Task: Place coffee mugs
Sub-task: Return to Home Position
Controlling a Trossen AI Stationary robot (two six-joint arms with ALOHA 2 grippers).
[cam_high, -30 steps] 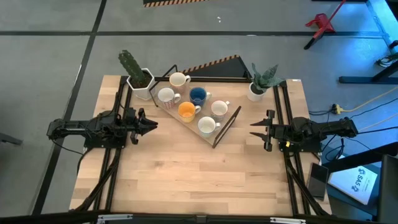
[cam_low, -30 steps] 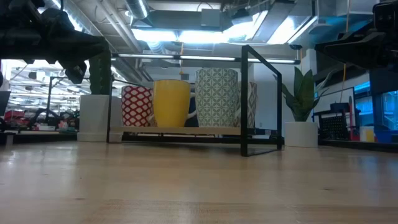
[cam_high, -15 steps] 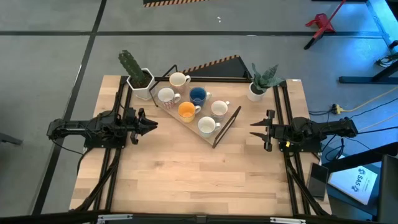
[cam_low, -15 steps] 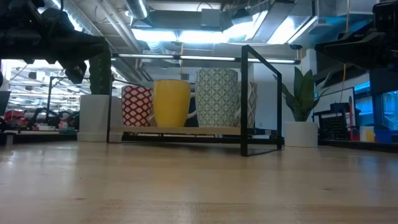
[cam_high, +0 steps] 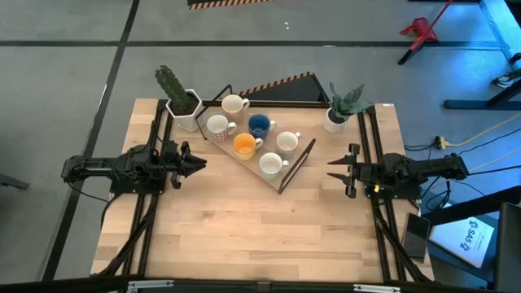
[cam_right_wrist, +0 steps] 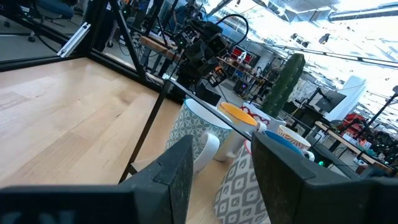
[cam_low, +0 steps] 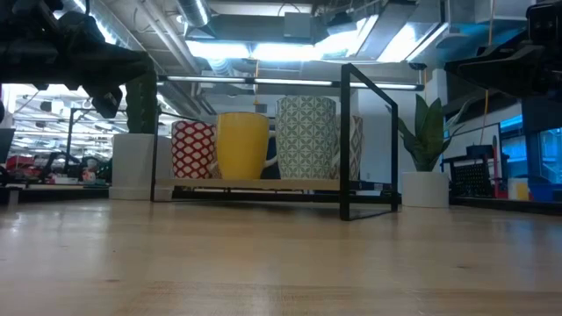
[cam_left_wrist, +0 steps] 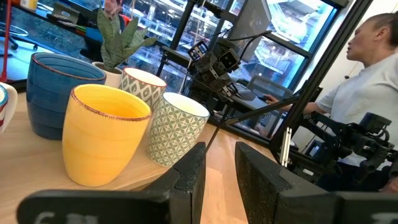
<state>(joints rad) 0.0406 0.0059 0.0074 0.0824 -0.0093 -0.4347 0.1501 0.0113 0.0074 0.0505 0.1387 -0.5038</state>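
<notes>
Six mugs stand upright on a wooden tray (cam_high: 227, 143) with black frame ends, at the table's far middle. In the high view they are a white mug (cam_high: 234, 104), a red-patterned mug (cam_high: 217, 125), a blue mug (cam_high: 259, 124), an orange mug (cam_high: 244, 146) and two white mugs (cam_high: 286, 142) (cam_high: 271, 165). My left gripper (cam_high: 203, 163) hovers open left of the tray, pointing toward it, and its wrist view shows the orange mug (cam_left_wrist: 102, 140) ahead. My right gripper (cam_high: 329, 168) hovers open right of the tray, facing the patterned mugs (cam_right_wrist: 193, 140).
A cactus in a white pot (cam_high: 182, 104) stands at the far left corner and a leafy plant in a white pot (cam_high: 335, 118) at the far right. Bare wood (cam_high: 260, 228) spreads over the table's near half. A person (cam_left_wrist: 373, 74) sits beyond the table.
</notes>
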